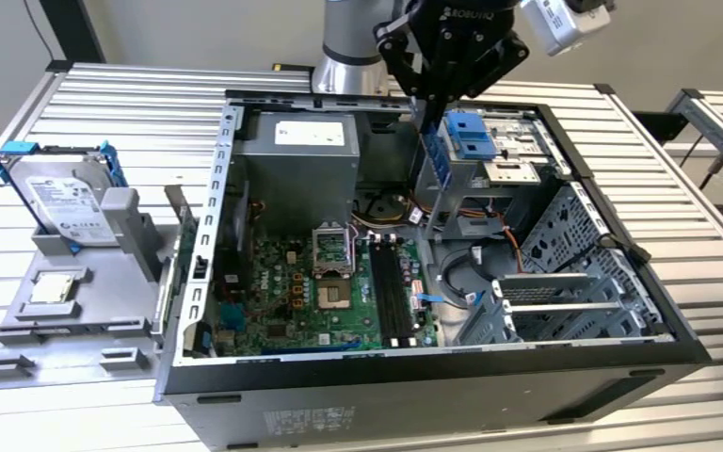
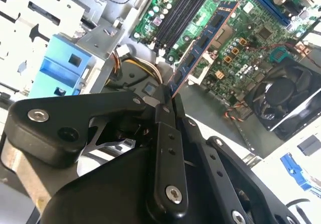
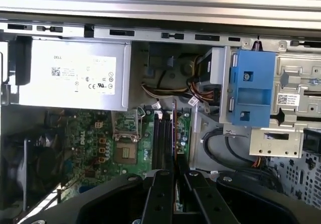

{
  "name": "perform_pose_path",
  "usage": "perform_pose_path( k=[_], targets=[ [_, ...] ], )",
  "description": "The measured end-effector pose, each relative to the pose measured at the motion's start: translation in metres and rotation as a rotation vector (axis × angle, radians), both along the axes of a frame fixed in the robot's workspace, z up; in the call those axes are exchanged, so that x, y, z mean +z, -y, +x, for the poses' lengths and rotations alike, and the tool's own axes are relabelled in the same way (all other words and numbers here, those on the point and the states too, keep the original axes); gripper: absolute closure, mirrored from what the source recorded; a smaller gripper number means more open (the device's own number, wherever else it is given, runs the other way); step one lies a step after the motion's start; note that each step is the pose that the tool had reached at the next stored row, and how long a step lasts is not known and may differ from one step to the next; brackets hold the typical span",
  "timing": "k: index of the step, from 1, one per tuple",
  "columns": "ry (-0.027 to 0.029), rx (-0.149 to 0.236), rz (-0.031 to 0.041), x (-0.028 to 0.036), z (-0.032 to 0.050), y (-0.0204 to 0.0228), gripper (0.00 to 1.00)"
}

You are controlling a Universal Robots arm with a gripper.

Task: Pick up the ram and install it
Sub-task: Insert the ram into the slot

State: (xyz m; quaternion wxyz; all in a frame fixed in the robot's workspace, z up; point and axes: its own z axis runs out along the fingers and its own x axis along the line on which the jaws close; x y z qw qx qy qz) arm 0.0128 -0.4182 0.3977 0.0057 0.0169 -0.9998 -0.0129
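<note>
Second wrist view has the jaws pressed together on one end of the ram [image 2: 203, 43], the gripper [image 2: 168, 101] pinching the thin dark board so that its length sticks straight out from the black fingertips. The stick's chips and edge show against the green motherboard [image 2: 241, 38] beneath, beside the long black memory slots [image 2: 185, 13] and not seated in any of them. In the first wrist view the ram [image 3: 174, 133] appears edge-on as a thin line leaving the gripper [image 3: 175, 171], running alongside the memory slots [image 3: 161, 138]. Beyond it are the grey power supply [image 3: 75, 76] and a blue drive bracket [image 3: 252, 86]. From the exterior view, the gripper [image 1: 431, 108] hangs over the open computer case [image 1: 462, 377] with the ram [image 1: 435, 169] pointing down into it, just beside the blue drive bracket [image 1: 469, 137]. Well apart, toward the exterior view's left, a hard drive [image 1: 67, 202] stands in a grey holder [image 1: 72, 301] on the slatted metal table [image 1: 123, 104].
</note>
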Motion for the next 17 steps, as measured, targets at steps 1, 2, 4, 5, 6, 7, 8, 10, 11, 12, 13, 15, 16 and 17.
perform_pose_path(
  k=[1, 2, 4, 5, 6, 7, 8, 10, 11, 12, 13, 15, 16, 17],
  targets=[
    [-0.0004, 0.000, 0.0000, -0.0004, 0.0004, 0.0031, 1.00],
    [-0.0010, 0.000, 0.0001, -0.0007, 0.0008, 0.0060, 1.00],
    [-0.0020, 0.000, 0.0002, -0.0014, 0.0017, 0.0114, 1.00],
    [-0.0024, 0.000, 0.0002, -0.0017, 0.0021, 0.0133, 1.00],
    [-0.0026, 0.000, 0.0001, -0.0019, 0.0025, 0.0147, 1.00],
    [-0.0027, 0.000, 0.0001, -0.0021, 0.0028, 0.0157, 1.00],
    [-0.0026, 0.000, 0.0002, -0.0023, 0.0030, 0.0164, 1.00],
    [-0.0027, 0.000, 0.0003, -0.0028, 0.0034, 0.0175, 1.00],
    [-0.0026, 0.000, 0.0004, -0.0030, 0.0036, 0.0178, 1.00],
    [-0.0026, 0.000, 0.0004, -0.0033, 0.0037, 0.0181, 1.00],
    [-0.0026, 0.000, 0.0003, -0.0034, 0.0038, 0.0183, 1.00],
    [-0.0028, 0.000, -0.0001, -0.0037, 0.0041, 0.0186, 1.00],
    [-0.0027, 0.000, -0.0002, -0.0038, 0.0041, 0.0186, 1.00],
    [-0.0027, 0.000, -0.0001, -0.0041, 0.0042, 0.0188, 1.00]
  ],
)
